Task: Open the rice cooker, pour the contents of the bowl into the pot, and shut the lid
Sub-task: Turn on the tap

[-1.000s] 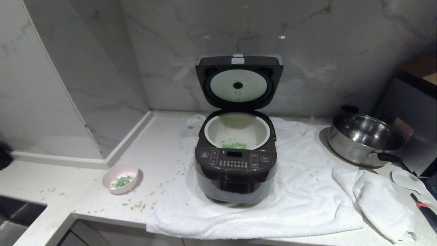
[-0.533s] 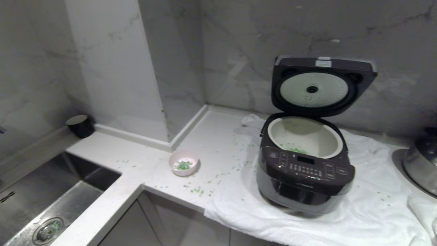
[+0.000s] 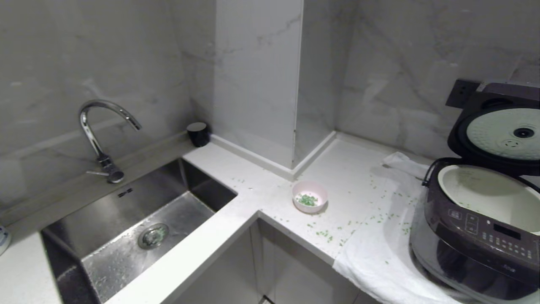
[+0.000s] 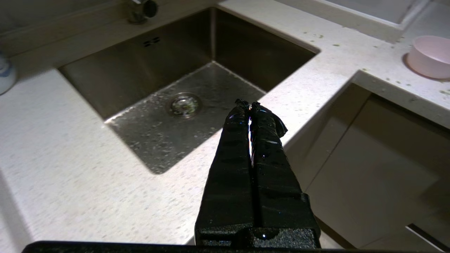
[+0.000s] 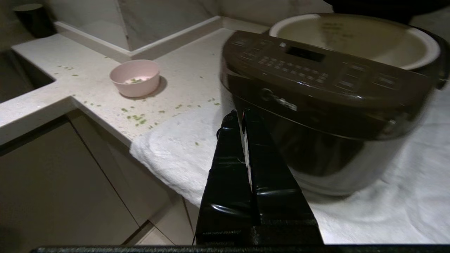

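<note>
Three views: my head camera alone shows neither of my arms.
Head view: dark brown-grey rounded-square rice cooker at the right edge on a white towel; hinged lid raised; round white inner pot exposed.
Bowl: small pale pink bowl holding chopped green bits, on the white counter between cooker and steel sink.
Left wrist view: my left gripper, jaws pressed together and empty, over the counter edge by the sink.
Right wrist view: my right gripper, jaws together, empty, just before the cooker's front.

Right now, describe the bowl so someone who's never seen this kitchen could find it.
Start at the steel sink and follow the white counter toward the rice cooker. Between them stands the bowl: small, round, pale pink, holding chopped green bits.
</note>
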{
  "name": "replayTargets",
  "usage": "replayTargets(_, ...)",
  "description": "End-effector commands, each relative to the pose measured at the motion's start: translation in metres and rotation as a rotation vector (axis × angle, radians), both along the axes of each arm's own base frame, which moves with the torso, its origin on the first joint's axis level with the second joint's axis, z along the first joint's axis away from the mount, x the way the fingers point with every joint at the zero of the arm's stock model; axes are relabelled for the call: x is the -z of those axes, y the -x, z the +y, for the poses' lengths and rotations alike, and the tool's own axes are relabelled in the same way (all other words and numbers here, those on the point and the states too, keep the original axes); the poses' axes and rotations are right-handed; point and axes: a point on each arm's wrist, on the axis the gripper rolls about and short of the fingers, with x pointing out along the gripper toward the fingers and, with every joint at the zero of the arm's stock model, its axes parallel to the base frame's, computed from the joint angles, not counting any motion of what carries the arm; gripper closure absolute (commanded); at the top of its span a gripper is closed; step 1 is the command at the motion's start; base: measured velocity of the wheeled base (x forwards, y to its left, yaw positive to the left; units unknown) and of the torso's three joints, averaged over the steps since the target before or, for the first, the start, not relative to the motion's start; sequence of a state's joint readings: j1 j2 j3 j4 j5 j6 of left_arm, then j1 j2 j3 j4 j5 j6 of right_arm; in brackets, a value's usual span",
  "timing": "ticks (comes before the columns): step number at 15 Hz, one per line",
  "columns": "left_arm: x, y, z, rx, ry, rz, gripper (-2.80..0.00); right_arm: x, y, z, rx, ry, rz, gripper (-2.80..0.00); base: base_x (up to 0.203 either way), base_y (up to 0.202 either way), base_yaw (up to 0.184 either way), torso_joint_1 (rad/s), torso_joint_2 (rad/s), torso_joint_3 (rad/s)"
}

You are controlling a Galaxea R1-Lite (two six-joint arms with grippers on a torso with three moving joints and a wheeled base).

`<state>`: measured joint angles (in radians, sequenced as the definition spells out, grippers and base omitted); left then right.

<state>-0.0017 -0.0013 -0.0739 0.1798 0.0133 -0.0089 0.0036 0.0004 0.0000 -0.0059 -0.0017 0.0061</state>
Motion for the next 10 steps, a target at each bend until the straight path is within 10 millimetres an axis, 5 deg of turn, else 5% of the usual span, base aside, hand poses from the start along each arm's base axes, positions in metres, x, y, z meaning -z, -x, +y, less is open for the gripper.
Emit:
replayTargets(1, 0.0002, 0.0, 0.0, -0.001, 0.0, 0.001, 0.0, 0.0004, -0.0001, 0.0, -0.001, 0.0, 0.001, 0.0, -0.004, 0.0, 0.084, 0.002, 0.01, 0.002)
replayTargets(10, 0.0002, 0.0, 0.0, 0.0, 0.0, 0.001, 0.0, 0.0004, -0.0001, 0.0, -0.001, 0.0, 0.001, 0.0, 0.0, -0.007, 0.0, 0.0, 0.0, 0.0)
